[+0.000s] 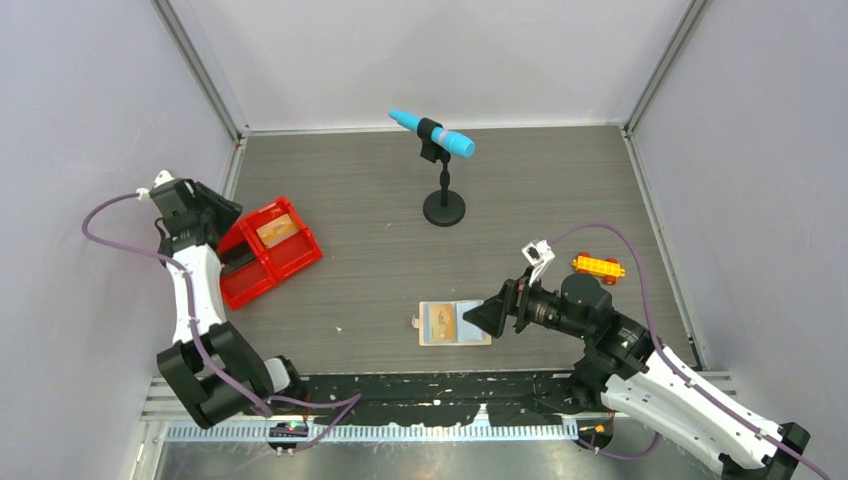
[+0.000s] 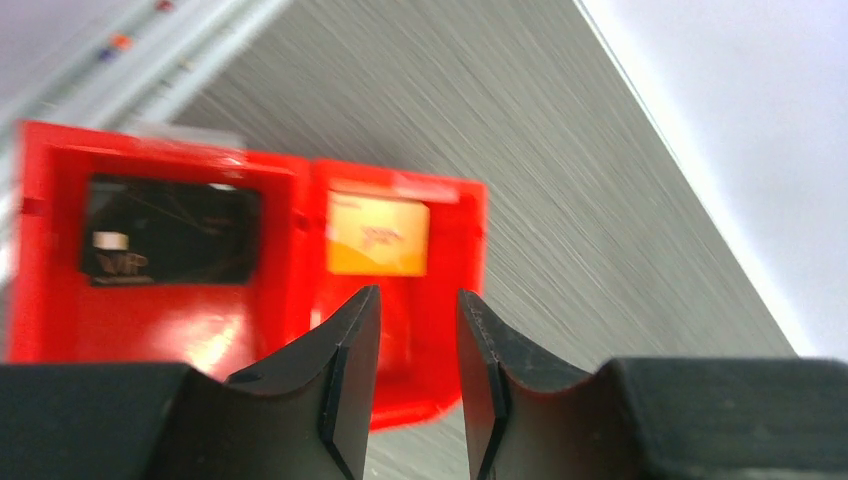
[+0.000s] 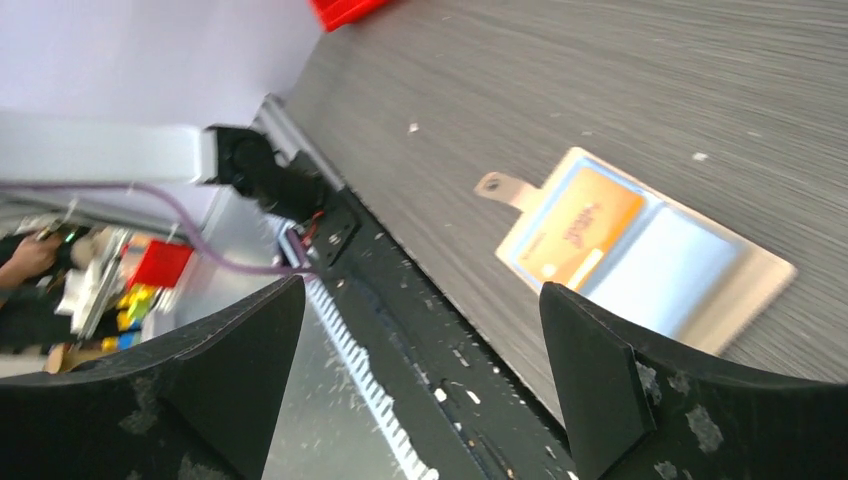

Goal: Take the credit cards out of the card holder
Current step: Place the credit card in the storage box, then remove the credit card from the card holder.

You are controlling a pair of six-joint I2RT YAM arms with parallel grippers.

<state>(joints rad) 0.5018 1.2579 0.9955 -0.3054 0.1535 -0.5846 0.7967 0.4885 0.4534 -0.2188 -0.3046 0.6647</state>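
1. Tabletop: grey, wood-grained surface forming the floor of the enclosure.
2. Far wall, left wall, right wall: plain pale panels standing along the tabletop's edges.
3. Far-left post, far-right post: aluminium struts at the two far corners, where panels meet.
4. Ribbed rail: metal strip along the near edge; a black plate lies between it and the tabletop.
5. Light: even and soft; shadows are faint.

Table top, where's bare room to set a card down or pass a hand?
Bare: the stretch between the red tray and the microphone stand, between the tray and the card holder, and between the stand and the toy car. Crowded: the holder, with the right gripper at its edge, and the tray, with the left gripper beside it.
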